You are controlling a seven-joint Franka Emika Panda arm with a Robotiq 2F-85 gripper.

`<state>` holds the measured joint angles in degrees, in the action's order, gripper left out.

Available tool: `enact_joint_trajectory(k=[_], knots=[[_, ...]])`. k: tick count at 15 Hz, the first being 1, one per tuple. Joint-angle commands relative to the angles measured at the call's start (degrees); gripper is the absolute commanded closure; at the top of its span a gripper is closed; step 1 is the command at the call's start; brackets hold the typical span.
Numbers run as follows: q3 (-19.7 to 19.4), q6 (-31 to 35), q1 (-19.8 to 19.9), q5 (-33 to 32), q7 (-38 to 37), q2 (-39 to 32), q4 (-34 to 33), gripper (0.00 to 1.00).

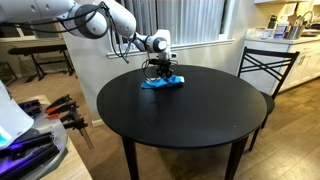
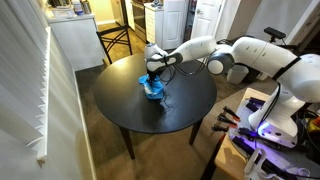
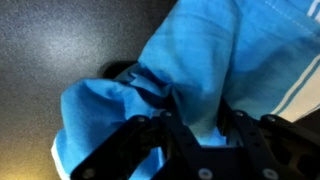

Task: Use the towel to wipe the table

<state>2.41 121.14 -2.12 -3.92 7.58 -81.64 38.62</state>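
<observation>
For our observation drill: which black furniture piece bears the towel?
The round table: the blue towel lies on it at the gripper; the chair beside it has none.

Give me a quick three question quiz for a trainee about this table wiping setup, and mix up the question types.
1. True or false: the towel lies at the middle of the round black table.
2. Multiple choice: in the wrist view, what sits between the fingers of the end effector? A) bare tabletop, B) bunched towel cloth, C) a sponge.
3. Short answer: what piece of furniture stands beside the table in an exterior view?

Key:
1. True. It lies near the table's middle.
2. B.
3. A black chair.
</observation>
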Motion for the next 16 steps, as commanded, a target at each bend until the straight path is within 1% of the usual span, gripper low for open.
enact_joint_trajectory(k=[1, 2, 4, 6, 7, 14, 15, 16], knots=[[1.0, -2.0, 0.5, 0.5, 2.5, -1.3, -2.7, 0.9], [0.9, -1.9, 0.5, 0.4, 2.5, -1.3, -2.9, 0.94], [1.0, -2.0, 0.4, 0.4, 2.8, -1.3, -3.2, 0.96], [1.1, -2.4, 0.4, 0.2, 3.4, -1.3, -3.4, 0.94], [0.2, -0.4, 0.0, 0.0, 0.8, -0.6, -1.7, 0.86], [0.3, -0.5, 0.0, 0.0, 1.2, -0.6, -1.8, 0.86], [-0.2, -0.3, -0.6, -0.6, 1.1, -0.9, -1.8, 0.94], [-0.7, -0.1, -0.6, -1.0, 0.8, -1.1, -1.7, 0.94]])
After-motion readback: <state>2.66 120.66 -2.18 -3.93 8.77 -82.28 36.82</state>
